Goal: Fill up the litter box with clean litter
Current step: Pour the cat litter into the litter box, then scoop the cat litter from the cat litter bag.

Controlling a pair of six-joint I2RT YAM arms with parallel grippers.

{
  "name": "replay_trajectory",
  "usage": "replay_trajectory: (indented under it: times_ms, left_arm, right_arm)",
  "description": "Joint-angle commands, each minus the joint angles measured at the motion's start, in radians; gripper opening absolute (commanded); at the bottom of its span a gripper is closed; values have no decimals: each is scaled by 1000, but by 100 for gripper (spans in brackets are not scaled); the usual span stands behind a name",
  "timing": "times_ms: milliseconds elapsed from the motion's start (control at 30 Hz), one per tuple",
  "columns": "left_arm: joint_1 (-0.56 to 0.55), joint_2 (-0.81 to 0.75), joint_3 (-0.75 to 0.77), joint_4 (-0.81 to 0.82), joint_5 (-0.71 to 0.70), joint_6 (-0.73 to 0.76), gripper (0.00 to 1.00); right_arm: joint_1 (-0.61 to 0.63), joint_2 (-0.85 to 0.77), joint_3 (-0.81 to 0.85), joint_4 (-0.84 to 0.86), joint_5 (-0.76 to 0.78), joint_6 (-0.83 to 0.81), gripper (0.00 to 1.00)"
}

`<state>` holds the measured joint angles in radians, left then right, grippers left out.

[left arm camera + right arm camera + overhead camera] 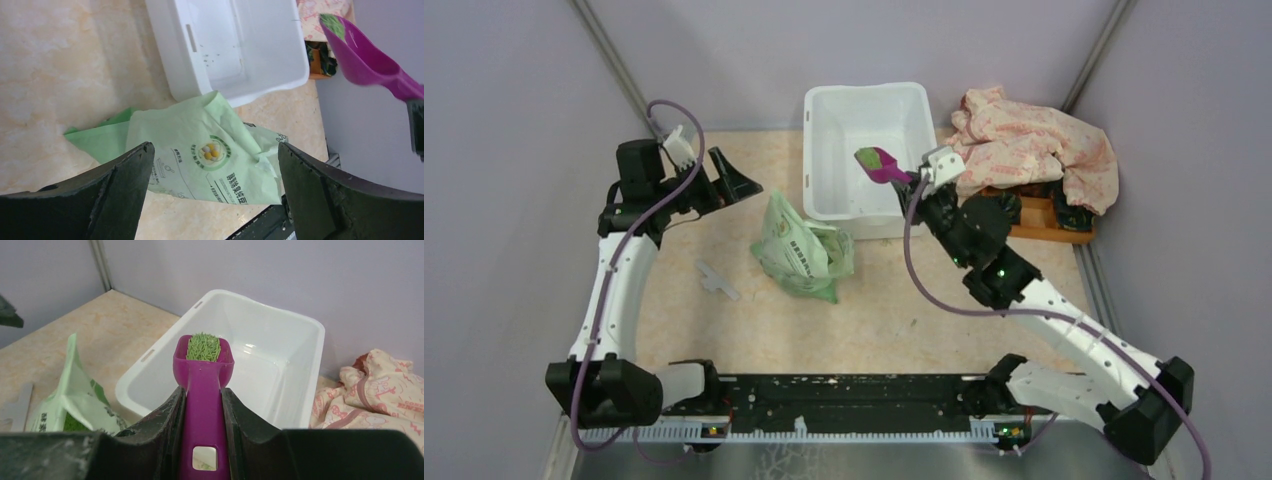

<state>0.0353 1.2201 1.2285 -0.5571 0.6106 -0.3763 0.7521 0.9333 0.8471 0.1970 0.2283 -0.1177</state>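
Holding the magenta plastic scoop (202,371) by its handle, the right tool (202,390) was clenched on it. The bowl carried small green granules of clean litter (203,346) above the large white rectangular plastic litter box (310,324), near its rim. The box held only stray bits. The left tool (214,150) stood released, apart from the green-and-white printed bag (799,250). Advised: carry the bowl to mid-box, then roll the wrist slowly, lest granules reach the tabletop (894,300).
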Motion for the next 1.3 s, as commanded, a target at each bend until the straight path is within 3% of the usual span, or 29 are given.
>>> replay_trajectory:
  times_ms: [0,200,367,600,767,1000,1133,1267]
  left_arm:
    - [0,-52,20,11,120,58,99]
    - [-2,-93,33,-38,141,94,99]
    - [-3,-125,4,-35,143,102,98]
    - [-5,-139,-14,-35,155,102,98]
    - [-6,-127,-8,-31,154,92,98]
    - [-6,-121,-19,-30,116,88,98]
    - [-6,-115,-27,-27,97,83,98]
    - [-8,-99,-23,-27,56,85,98]
  right_arm:
    - [-102,154,253,-104,-125,74,0]
    - [-186,506,718,-507,-209,79,0]
    - [-191,807,1120,-867,-142,42,0]
    - [-185,981,1352,-1084,-61,27,0]
    - [-172,884,1232,-989,-77,22,0]
    - [-134,512,797,-680,-157,29,0]
    - [-83,246,584,-638,-202,44,0]
    - [-48,57,468,-701,-275,84,0]
